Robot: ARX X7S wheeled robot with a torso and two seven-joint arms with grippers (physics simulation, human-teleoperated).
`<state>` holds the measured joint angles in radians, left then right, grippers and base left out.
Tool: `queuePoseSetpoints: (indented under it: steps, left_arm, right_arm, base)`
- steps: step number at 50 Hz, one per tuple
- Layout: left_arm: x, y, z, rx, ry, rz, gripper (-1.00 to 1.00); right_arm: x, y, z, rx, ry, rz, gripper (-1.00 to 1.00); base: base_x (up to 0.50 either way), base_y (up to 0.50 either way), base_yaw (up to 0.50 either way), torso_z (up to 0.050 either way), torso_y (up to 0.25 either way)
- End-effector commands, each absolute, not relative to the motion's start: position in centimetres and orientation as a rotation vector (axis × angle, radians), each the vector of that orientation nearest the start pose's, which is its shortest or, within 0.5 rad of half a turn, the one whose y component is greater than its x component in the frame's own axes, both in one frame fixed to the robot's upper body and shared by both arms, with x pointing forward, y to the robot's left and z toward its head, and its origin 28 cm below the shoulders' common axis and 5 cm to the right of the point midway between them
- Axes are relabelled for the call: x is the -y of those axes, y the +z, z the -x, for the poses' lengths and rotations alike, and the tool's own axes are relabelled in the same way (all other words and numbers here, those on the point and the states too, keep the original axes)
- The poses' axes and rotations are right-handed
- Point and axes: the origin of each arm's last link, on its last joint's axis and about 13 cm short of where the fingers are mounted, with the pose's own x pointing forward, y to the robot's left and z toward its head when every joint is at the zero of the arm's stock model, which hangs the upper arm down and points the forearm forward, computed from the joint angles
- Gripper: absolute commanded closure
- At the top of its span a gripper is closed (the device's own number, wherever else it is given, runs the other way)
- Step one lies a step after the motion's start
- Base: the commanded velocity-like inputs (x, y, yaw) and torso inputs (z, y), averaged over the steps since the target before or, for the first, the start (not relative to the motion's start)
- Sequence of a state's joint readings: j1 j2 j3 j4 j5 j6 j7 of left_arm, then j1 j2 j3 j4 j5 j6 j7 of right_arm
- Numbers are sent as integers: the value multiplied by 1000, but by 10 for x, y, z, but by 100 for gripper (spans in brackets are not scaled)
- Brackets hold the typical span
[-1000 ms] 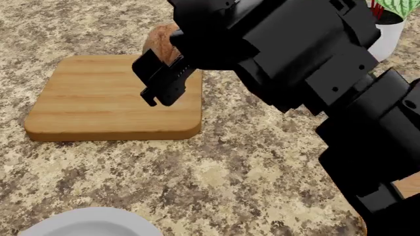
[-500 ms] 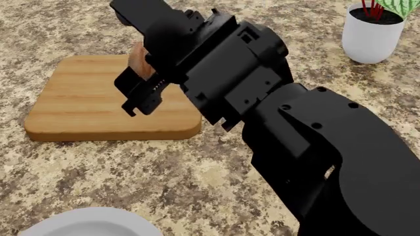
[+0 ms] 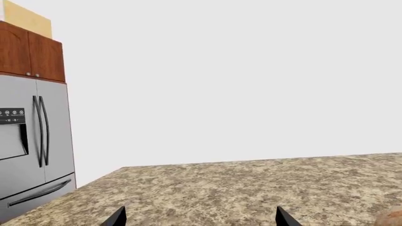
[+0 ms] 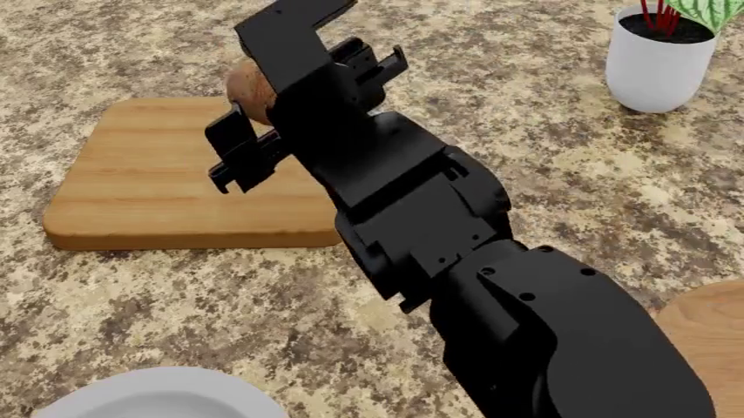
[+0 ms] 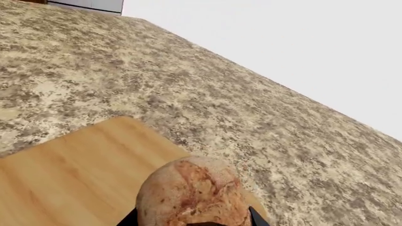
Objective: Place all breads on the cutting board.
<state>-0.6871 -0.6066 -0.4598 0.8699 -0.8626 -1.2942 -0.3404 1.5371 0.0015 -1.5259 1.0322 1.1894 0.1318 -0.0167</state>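
A small brown roll [image 4: 244, 85] hangs in the air over the far edge of the light wooden cutting board [image 4: 163, 178]. My right gripper [image 4: 270, 103] is shut on it. The right wrist view shows the roll [image 5: 191, 193] close up between two dark fingertips [image 5: 130, 218], with the cutting board [image 5: 63, 174] beneath and to one side. My left gripper [image 3: 199, 222] is open with nothing between its fingertips [image 3: 116, 217], pointing across bare speckled counter. It does not show in the head view.
A white pot with a plant [image 4: 657, 65] stands at the back right. A white plate [image 4: 152, 392] is at the near left edge and a round wooden plate [image 4: 712, 340] at the near right. A steel fridge [image 3: 25, 155] stands beyond the counter.
My right arm has stretched out and turned at the wrist. It carried the roll a little left, still over the board's far edge.
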Motion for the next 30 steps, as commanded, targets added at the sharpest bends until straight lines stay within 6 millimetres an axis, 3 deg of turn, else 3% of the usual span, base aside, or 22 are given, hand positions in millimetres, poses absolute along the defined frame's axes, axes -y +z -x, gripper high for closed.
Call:
queuePoseSetpoints:
  steps: [1, 23, 24, 30]
  left_arm:
    - [-308, 276, -190, 342, 177, -129, -100]
    - [-309, 279, -188, 351, 177, -128, -100]
    - [-309, 279, -188, 352, 177, -127, -100]
    - [-310, 278, -188, 353, 179, -126, -100]
  right_arm:
    - [13, 222, -419, -96, 528, 275, 100]
    - [16, 214, -416, -202, 528, 297, 100]
    - [16, 215, -416, -199, 526, 301, -100]
    - [15, 219, -416, -191, 522, 308, -100]
  base:
    - [0, 0, 0, 0, 0]
    - [0, 0, 0, 0, 0]
    - [0, 0, 0, 0, 0]
    - [0, 0, 0, 0, 0]
